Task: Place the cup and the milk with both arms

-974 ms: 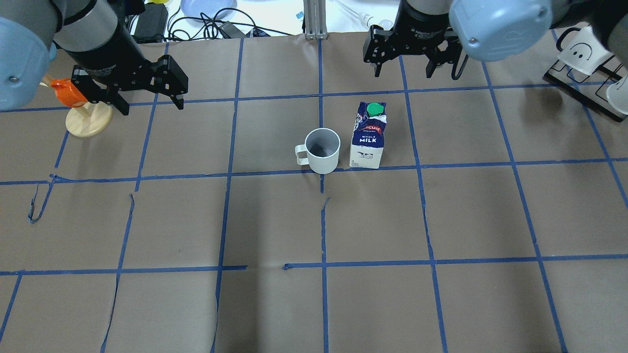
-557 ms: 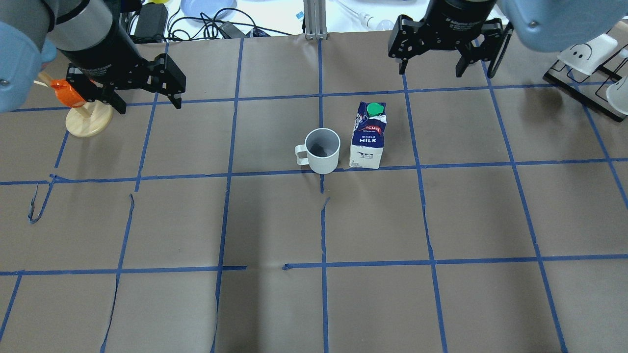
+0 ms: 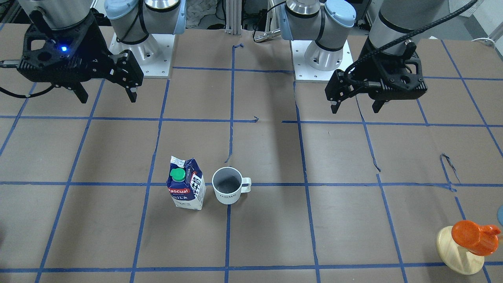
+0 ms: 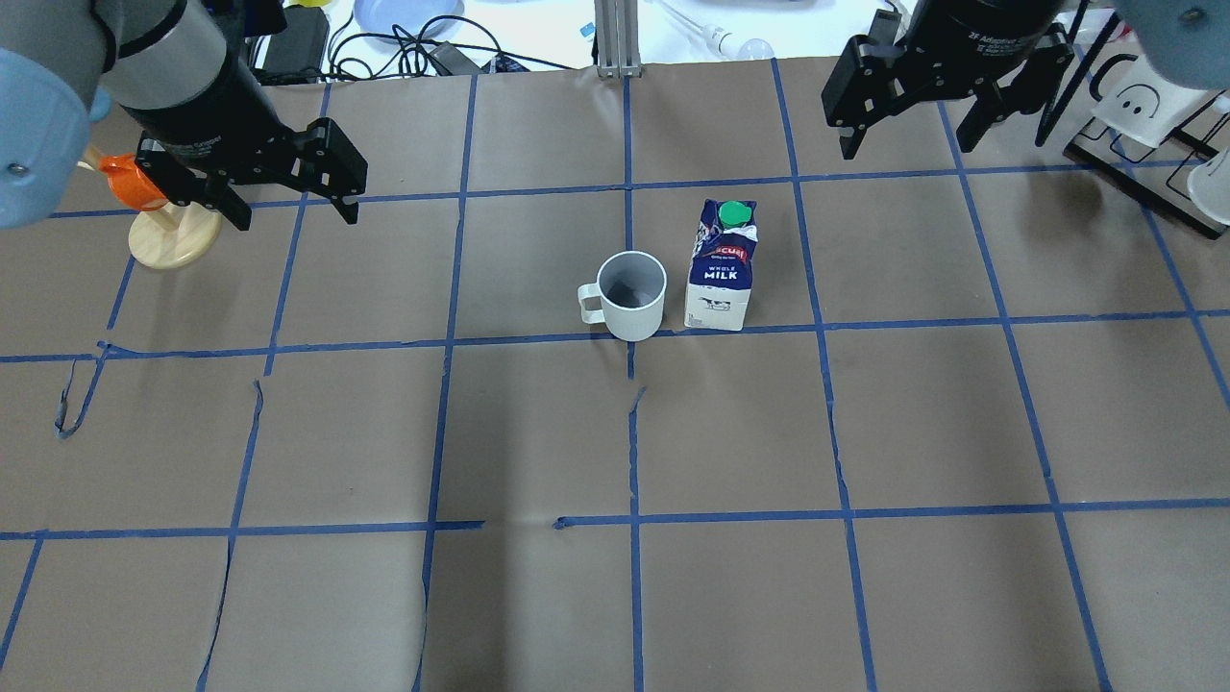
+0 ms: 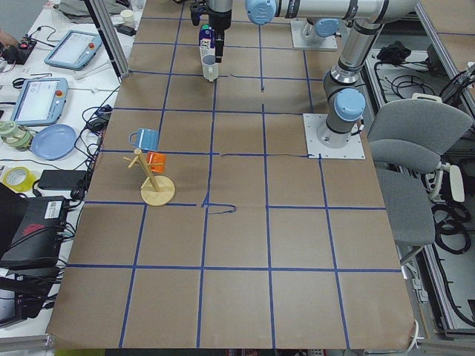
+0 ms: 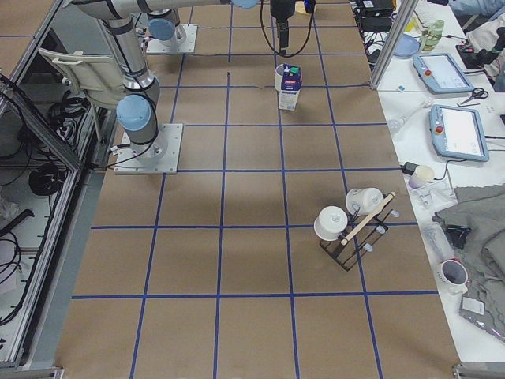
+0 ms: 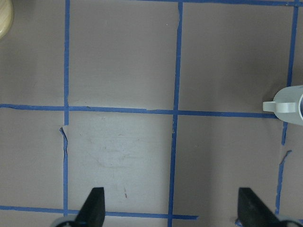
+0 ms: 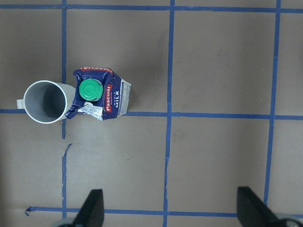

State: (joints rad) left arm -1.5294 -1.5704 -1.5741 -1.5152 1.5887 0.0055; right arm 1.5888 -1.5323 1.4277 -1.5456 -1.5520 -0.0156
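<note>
The white cup (image 4: 631,293) stands upright near the table's middle with its handle toward my left side. It also shows in the front view (image 3: 227,188) and the right wrist view (image 8: 45,101). The milk (image 4: 721,274) stands upright close on its right, green cap up, also in the front view (image 3: 184,190) and the right wrist view (image 8: 99,94). My left gripper (image 4: 293,207) is open and empty, hovering well left of the cup; only the cup's edge (image 7: 289,104) enters its wrist view. My right gripper (image 4: 908,144) is open and empty, above the table beyond and right of the milk.
A wooden mug stand (image 4: 173,235) with an orange cup stands at the far left, just behind my left gripper. A black rack with white cups (image 4: 1143,144) stands at the far right. Cables and a blue plate (image 4: 408,14) lie beyond the far edge.
My right gripper has moved right and farther from the milk, staying open. My left gripper has barely shifted. Cup and milk have not moved.
</note>
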